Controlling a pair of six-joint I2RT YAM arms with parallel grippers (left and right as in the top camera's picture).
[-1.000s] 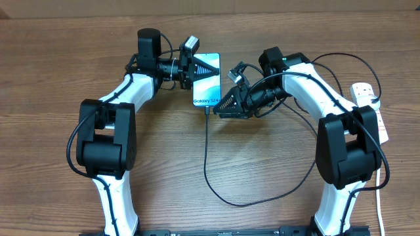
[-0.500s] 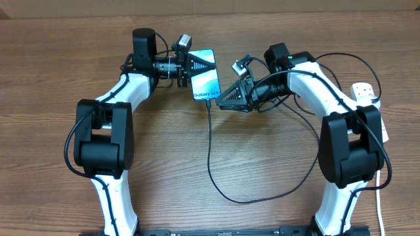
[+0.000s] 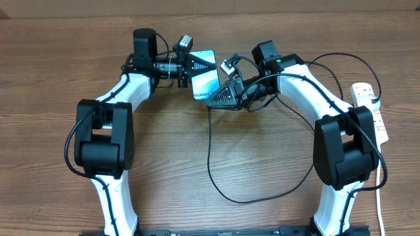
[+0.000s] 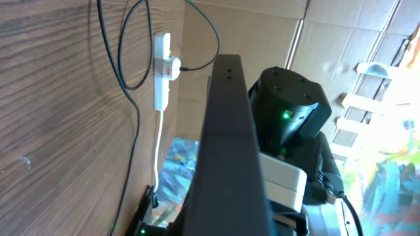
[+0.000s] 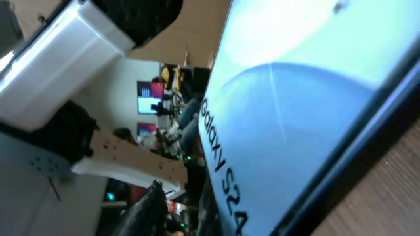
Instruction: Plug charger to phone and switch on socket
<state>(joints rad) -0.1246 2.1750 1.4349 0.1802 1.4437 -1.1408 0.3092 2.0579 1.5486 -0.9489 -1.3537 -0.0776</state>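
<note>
I've got left gripper [image 3: 210, 65] clamped on the phone [image 3: 205, 84], top end, far middle. At its port end, right gripper [image 3: 212, 101] covers the charger [image 3: 209, 141] tip; can't tell its opening or the seating. The socket [image 3: 381, 126] sits far right, switch untouched.

One phone [image 3: 203, 82] on show, caught right between two grippers: the left gripper [image 3: 209, 65] and the right gripper [image 3: 214, 99]. One black charger cable [image 3: 209, 154] loops away beneath the right gripper. One white power strip [image 3: 363, 92] lies well off to that gripper's right.
</note>
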